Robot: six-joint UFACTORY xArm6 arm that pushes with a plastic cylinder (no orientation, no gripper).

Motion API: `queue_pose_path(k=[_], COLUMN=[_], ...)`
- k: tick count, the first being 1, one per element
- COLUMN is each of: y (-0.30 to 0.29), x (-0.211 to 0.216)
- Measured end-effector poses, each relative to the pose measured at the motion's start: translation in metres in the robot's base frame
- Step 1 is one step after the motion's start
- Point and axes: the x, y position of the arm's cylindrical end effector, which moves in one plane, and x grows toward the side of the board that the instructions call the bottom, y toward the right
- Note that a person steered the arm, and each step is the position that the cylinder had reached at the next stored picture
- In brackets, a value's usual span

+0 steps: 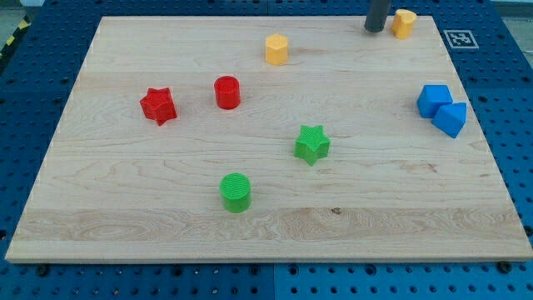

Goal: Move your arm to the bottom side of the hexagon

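A yellow hexagon block (276, 49) sits near the view's top, a little right of centre. My tip (374, 29) is the lower end of a dark rod at the view's top right. It stands well to the right of the hexagon and slightly above it in the view. It is just left of a second yellow block (404, 22), close to it; I cannot tell if they touch.
A red star (158, 106) and a red cylinder (227, 92) lie at the left. A green star (312, 144) and a green cylinder (236, 192) lie at centre. Two blue blocks (434, 100) (451, 119) touch at the right edge of the wooden board (100, 208).
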Motion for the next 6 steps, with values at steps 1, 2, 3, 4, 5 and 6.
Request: queue_pose_path(k=[1,2,3,4,5,6], y=[0.000,-0.007,-0.036,-0.062,-0.086,-0.131], x=[0.001,0.026,0.058,0.081,0.105,0.124])
